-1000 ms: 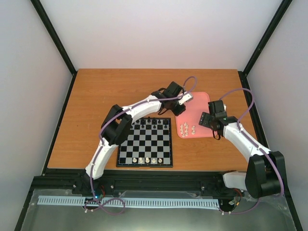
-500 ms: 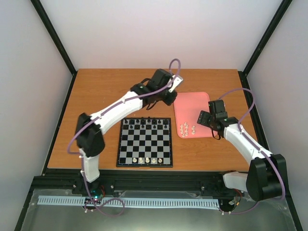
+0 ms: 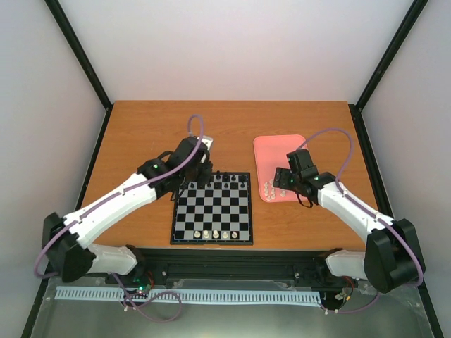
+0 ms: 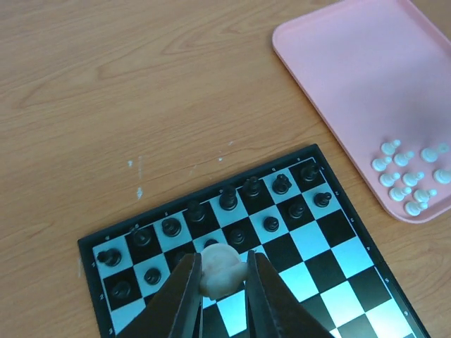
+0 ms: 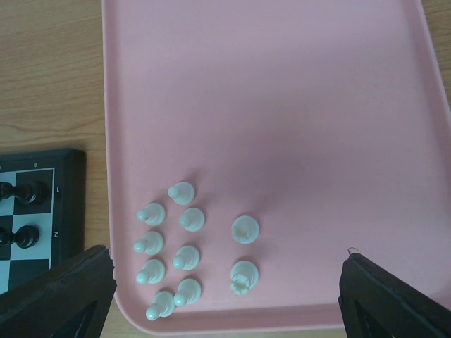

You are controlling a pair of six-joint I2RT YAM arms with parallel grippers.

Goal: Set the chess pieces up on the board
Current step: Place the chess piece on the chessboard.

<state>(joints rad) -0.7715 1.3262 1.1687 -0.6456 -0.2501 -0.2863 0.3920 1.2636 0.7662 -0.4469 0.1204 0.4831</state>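
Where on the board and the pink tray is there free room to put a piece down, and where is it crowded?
Free: the middle rows of the board, between the black pieces at its far edge and the white pieces at its near edge; also the pink tray's far half. Crowded: the tray's near-left corner, where the cream pieces cluster.

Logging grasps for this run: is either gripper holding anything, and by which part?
The left gripper pinches one cream-white chess piece by its sides. The right gripper is open over the pink tray, holding nothing.
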